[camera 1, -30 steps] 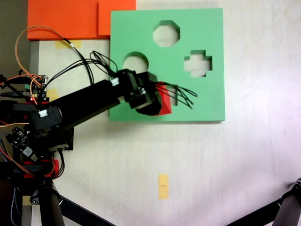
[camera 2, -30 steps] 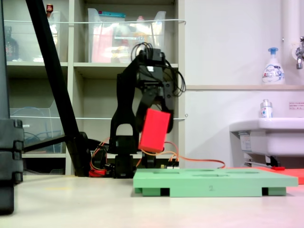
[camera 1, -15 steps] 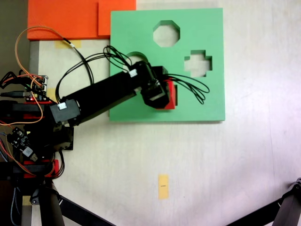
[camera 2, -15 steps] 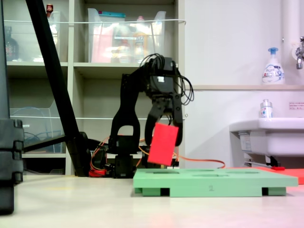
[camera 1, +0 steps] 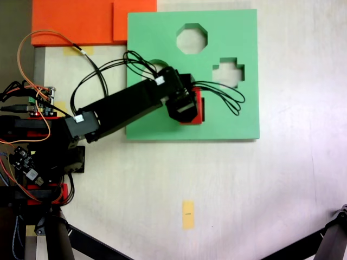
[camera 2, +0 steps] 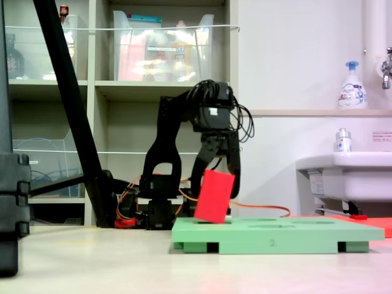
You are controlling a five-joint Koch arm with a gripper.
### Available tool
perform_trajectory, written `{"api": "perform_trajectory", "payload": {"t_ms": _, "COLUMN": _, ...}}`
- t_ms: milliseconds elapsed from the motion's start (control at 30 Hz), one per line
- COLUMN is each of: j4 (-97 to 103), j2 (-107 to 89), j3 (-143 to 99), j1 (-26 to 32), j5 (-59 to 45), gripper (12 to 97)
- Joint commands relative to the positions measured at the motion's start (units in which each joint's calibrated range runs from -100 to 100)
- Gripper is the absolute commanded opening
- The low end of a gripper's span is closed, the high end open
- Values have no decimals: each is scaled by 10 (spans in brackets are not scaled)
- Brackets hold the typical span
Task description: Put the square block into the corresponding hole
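The red square block (camera 2: 214, 196) hangs tilted in my gripper (camera 2: 215, 184), which is shut on its upper part. Its lower corner sits at the top surface of the green foam board (camera 2: 275, 233). From above, the black gripper head (camera 1: 184, 105) covers most of the square block (camera 1: 199, 108), leaving a red strip along its right side. The block and gripper lie over the square hole, which is hidden beneath them, right of the round cutout (camera 1: 154, 63) and below-left of the cross cutout (camera 1: 228, 74).
An octagonal cutout (camera 1: 192, 38) lies at the board's far side. Orange foam sheets (camera 1: 81, 21) lie at the top left. A yellow sticker (camera 1: 188, 214) sits on the table near the front. Tripod legs (camera 1: 331, 238) stand at the bottom corners. The arm base and wiring (camera 1: 32, 135) occupy the left.
The arm has stretched rightward and lowered. The block has come down from just above the board to touching its surface, moving right over the square cutout.
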Motion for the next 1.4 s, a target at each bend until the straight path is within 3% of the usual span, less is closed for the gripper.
{"api": "perform_trajectory", "payload": {"t_ms": 0, "j4": -1, "j2": 4, "j3": 49, "j1": 5, "j5": 4, "gripper": 256}}
{"api": "perform_trajectory", "payload": {"t_ms": 533, "j4": 4, "j2": 96, "j3": 76, "j1": 15, "j5": 16, "gripper": 261}}
{"api": "perform_trajectory", "payload": {"t_ms": 667, "j4": 4, "j2": 118, "j3": 75, "j1": 18, "j5": 15, "gripper": 295}}
{"api": "perform_trajectory", "payload": {"t_ms": 833, "j4": 4, "j2": 143, "j3": 41, "j1": 16, "j5": 11, "gripper": 546}}
{"api": "perform_trajectory", "payload": {"t_ms": 933, "j4": 10, "j2": 114, "j3": -5, "j1": 15, "j5": 10, "gripper": 563}}
{"api": "perform_trajectory", "payload": {"t_ms": 1033, "j4": 24, "j2": 68, "j3": -30, "j1": 15, "j5": 0, "gripper": 731}}
{"api": "perform_trajectory", "payload": {"t_ms": 1367, "j4": 17, "j2": -237, "j3": -34, "j1": -3, "j5": -58, "gripper": 743}}
